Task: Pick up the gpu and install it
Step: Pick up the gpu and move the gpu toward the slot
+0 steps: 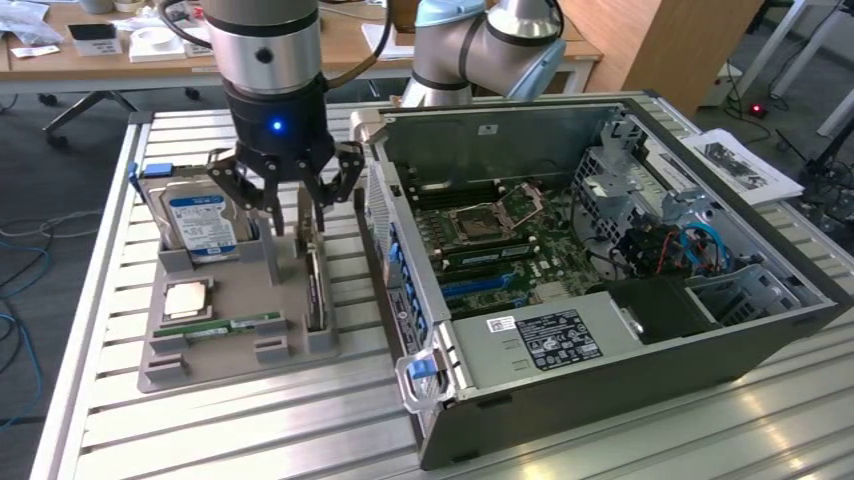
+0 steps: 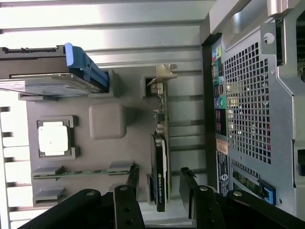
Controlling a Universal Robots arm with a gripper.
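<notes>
The gpu [image 1: 315, 292] stands on edge in a slot of the grey holder [image 1: 220, 365], next to the open computer case [image 1: 601, 330]. From above it is a thin card [image 2: 160, 164] with a black cooler and a silver bracket [image 2: 159, 76] at its far end. My gripper [image 1: 291, 212] hangs just above it and is open. In the wrist view the gripper [image 2: 159, 188] straddles the card, one black finger [image 2: 127, 193] on each side with a gap to the card. Nothing is held.
The holder also carries a silver hard drive with a blue-white label [image 1: 198, 220], a processor [image 1: 187, 298] and a narrow memory stick [image 1: 234, 325]. The case's motherboard [image 1: 487, 235] lies exposed. A second arm [image 1: 481, 40] stands behind the case.
</notes>
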